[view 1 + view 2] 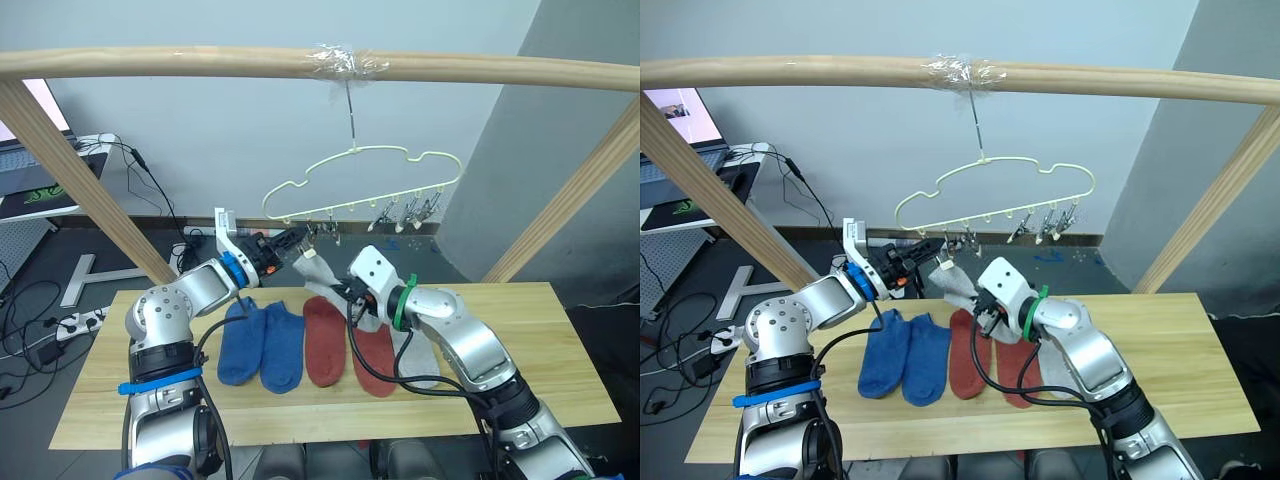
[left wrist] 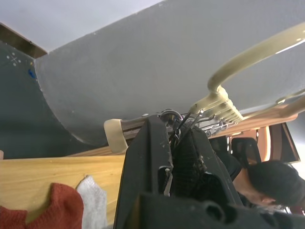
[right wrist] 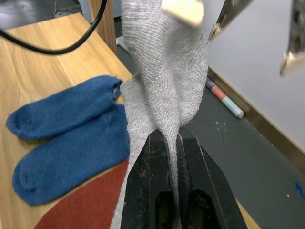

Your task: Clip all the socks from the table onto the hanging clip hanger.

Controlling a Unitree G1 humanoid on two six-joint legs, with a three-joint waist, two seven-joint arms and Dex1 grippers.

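A pale wire clip hanger [image 1: 362, 182] hangs by its hook from a taped wooden rail [image 1: 320, 63] above the table [image 1: 560, 350]. The left gripper [image 1: 297, 240] is raised to the hanger's left end, its fingers [image 2: 157, 162] pressed around a metal clip [image 2: 172, 118]; the clip's own jaws are hidden behind them. The right gripper [image 3: 173, 143] pinches a grey sock [image 3: 164, 71] between closed fingers, holding it up just below the clips; the sock's upper edge is cut off in the wrist view, so whether it sits in a clip cannot be told. Two blue socks [image 1: 262, 343] and two red socks [image 1: 345, 345] lie side by side on the table. A second grey sock [image 1: 418, 356] lies beside them, largely hidden by the right arm.
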